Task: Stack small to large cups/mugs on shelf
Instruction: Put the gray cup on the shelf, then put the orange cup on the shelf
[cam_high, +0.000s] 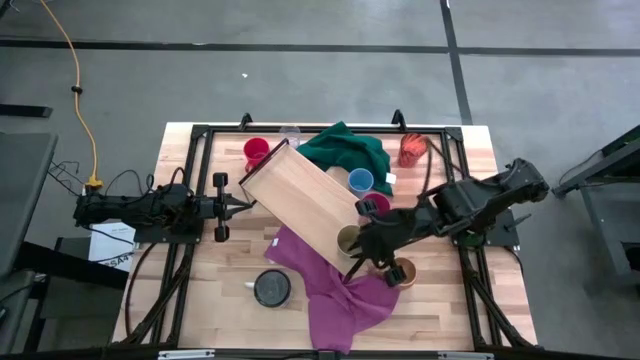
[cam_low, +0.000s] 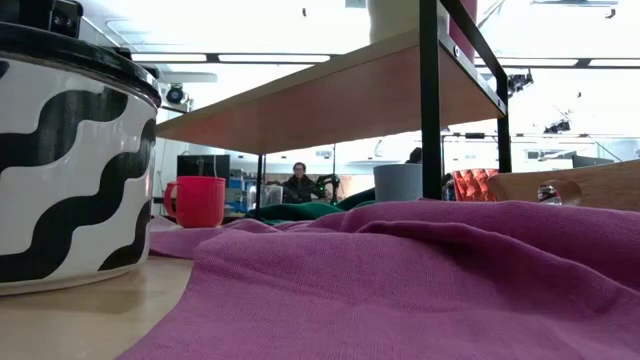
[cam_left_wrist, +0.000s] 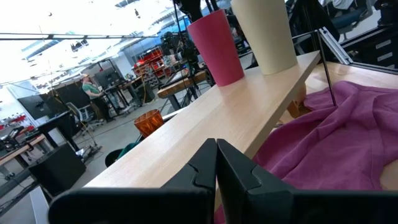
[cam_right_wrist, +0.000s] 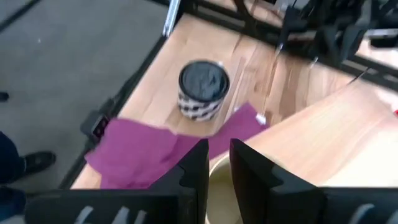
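Note:
The shelf (cam_high: 300, 200) lies slantwise across the table's middle. A magenta cup (cam_high: 373, 204) and an olive-beige cup (cam_high: 347, 238) stand upright on its right end, as the left wrist view also shows (cam_left_wrist: 264, 34). My right gripper (cam_high: 360, 248) is at the olive-beige cup. My left gripper (cam_high: 243, 205) is shut, its tips at the shelf's left end (cam_left_wrist: 205, 118). On the table stand a red cup (cam_high: 256, 152), a clear glass (cam_high: 290, 135), a blue cup (cam_high: 360, 181), an orange patterned cup (cam_high: 412, 150), a tan cup (cam_high: 402, 272) and a black cup (cam_high: 271, 288). My right gripper (cam_right_wrist: 217, 163) is moving just over the olive-beige cup with its two fingers, which stand a narrow gap apart and point down from above. The cup stands upright with its base on the shelf board. My left gripper (cam_left_wrist: 216, 163): I cannot tell whether its shut tips touch the shelf's end.
A purple cloth (cam_high: 330, 290) lies under and in front of the shelf's right end. A green cloth (cam_high: 345, 150) is bunched at the far edge. The low view shows the black-and-white cup (cam_low: 70, 150) close by, and a person (cam_low: 298, 185) far off.

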